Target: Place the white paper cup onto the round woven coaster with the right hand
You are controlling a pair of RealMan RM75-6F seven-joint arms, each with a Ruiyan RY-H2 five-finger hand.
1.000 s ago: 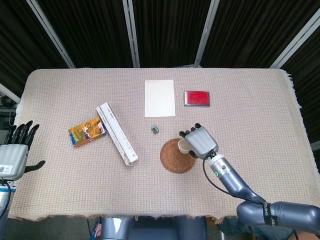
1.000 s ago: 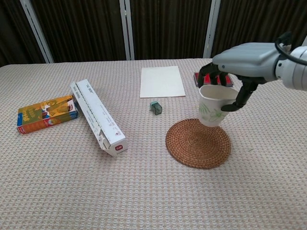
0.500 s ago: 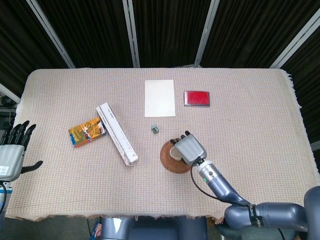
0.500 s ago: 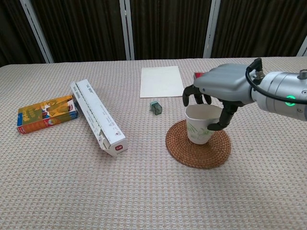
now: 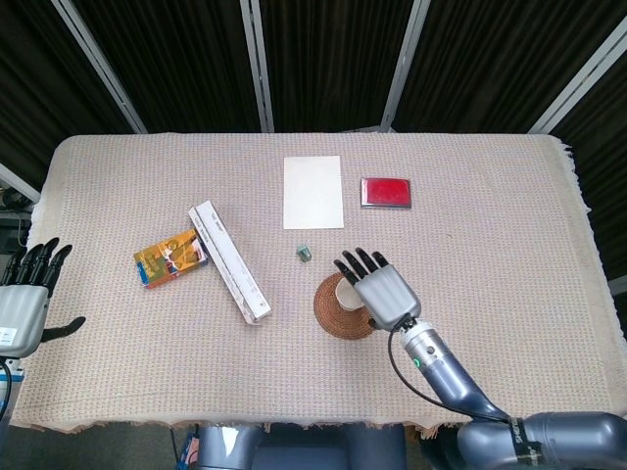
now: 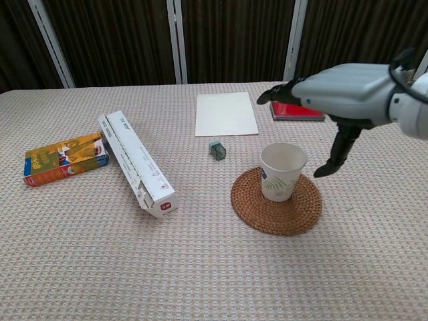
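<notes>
— What does the right hand [image 6: 332, 100] look like?
— A smooth light-grey shell over the back, with black fingers [image 5: 359, 262]. Behind it the arm [image 5: 446, 377] is blue-grey metal with a small green light at the wrist, a thin black cable looping alongside, and a black band with white lettering further back.
— And the left hand [image 5: 24, 305]?
— The same grey shell and black fingers, with a small printed label on its back.
</notes>
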